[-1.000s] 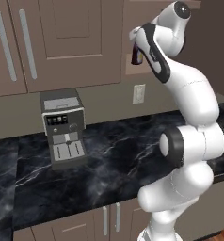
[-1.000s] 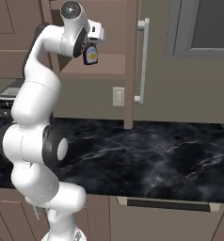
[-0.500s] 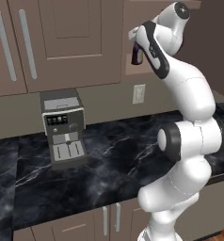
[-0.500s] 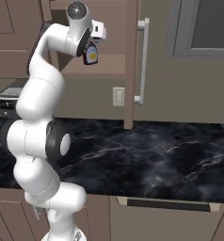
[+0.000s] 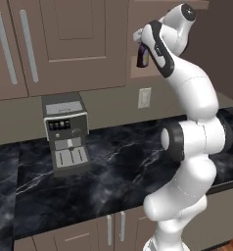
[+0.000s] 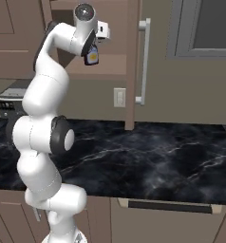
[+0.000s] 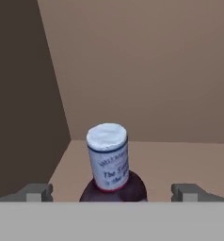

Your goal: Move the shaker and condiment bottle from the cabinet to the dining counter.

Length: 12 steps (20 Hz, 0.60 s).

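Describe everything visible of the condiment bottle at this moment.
The condiment bottle is a slim bottle of dark red-brown sauce with a pale printed label around its narrow neck and a pale blue-grey cap. It stands upright on the tan shelf inside the open cabinet, near the corner by the shadowed side wall. The gripper is open with one fingertip on either side of the bottle, neither visibly touching it.

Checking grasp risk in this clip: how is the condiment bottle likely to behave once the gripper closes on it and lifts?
The condiment bottle looks rigid, so it probably won't deform. It stands tall and slim on the cabinet shelf, so a nudge could tip it. Its round body may slip or twist between the open gripper fingers.
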### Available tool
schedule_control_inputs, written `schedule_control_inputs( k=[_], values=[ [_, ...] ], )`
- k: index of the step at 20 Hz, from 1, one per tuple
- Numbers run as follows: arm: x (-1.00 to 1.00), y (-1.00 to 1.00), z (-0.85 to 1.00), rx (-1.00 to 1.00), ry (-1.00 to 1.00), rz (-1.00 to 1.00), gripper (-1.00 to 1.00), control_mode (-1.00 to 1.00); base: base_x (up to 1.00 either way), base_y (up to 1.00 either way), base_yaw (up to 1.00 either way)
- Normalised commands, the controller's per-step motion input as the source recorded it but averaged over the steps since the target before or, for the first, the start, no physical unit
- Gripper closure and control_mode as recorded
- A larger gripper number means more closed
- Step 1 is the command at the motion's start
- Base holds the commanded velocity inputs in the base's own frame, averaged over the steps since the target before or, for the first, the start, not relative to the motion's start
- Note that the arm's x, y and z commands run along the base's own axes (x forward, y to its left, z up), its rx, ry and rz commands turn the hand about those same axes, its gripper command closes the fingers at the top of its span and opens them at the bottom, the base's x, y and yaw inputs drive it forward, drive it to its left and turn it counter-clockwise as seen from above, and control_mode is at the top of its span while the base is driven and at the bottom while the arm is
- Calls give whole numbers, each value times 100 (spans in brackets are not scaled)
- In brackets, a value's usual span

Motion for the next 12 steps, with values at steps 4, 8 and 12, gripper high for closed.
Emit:
schedule_control_inputs(
  k=[4, 8, 12],
  values=[
    [15, -1, 0, 0, 0, 4, -100, -100, 0, 0, 0],
    [15, 0, 0, 0, 0, 3, -100, -100, 0, 0, 0],
    [13, 0, 0, 0, 0, 3, -100, -100, 0, 0, 0]
  ],
)
